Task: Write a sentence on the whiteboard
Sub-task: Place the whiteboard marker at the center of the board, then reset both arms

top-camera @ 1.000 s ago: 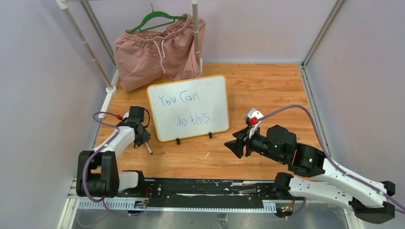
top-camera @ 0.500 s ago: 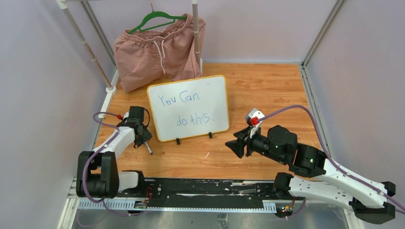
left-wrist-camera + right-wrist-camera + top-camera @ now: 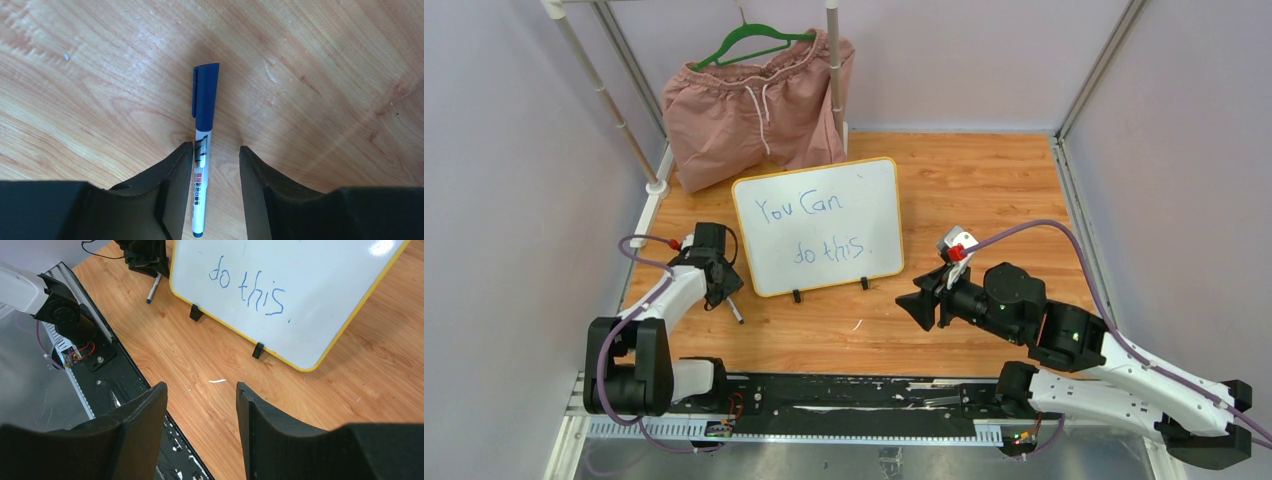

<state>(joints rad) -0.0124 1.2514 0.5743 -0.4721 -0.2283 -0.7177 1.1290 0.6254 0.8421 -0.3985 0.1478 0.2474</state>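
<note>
Your board [image 3: 864, 215] stands propped on its two feet [image 3: 258, 350] mid-table [image 3: 984, 190], toward 12 o'clock, with the sentence [image 3: 836, 250] in blue across two lines, so the writing looks done. The board looks light, stiff and glossy. Expect it to skid or tip on those feet and the ink to smear, so take it by the yellow frame [image 3: 824, 288], never the face. Your left claw [image 3: 216, 147], at 8 o'clock off the board, is spread around the capped marker [image 3: 201, 150] lying flat. One jaw touches or all but touches the barrel and the other stands clear, so nothing is pinched. That smooth round barrel may roll; grip it mid-length. Your right claw [image 3: 200, 385], at 4 o'clock, is spread and empty.
</note>
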